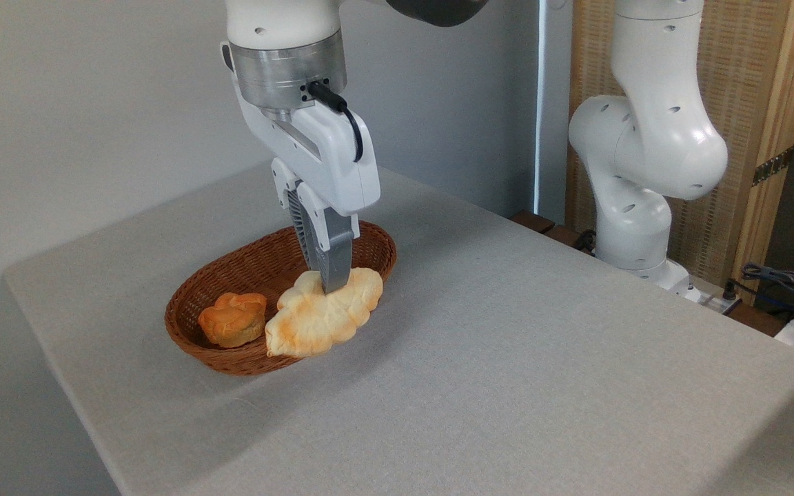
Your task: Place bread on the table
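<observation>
The bread (316,320), a pale cream loaf with a scalloped surface and browned tips, hangs from my gripper above the near right rim of the brown wicker basket (249,260). It hides part of that rim. My gripper (333,286) comes straight down onto the loaf's upper middle, its grey fingers (331,251) closed against it. Only the fingertips touch the bread, and the far finger is mostly hidden behind the near one. The light grey table (507,358) spreads out to the right of the basket and in front of it.
A small round orange bun (233,318) sits in the basket's left end, just beside the loaf. The arm's white base (635,207) stands at the table's far right edge. Cables lie off the table at the right.
</observation>
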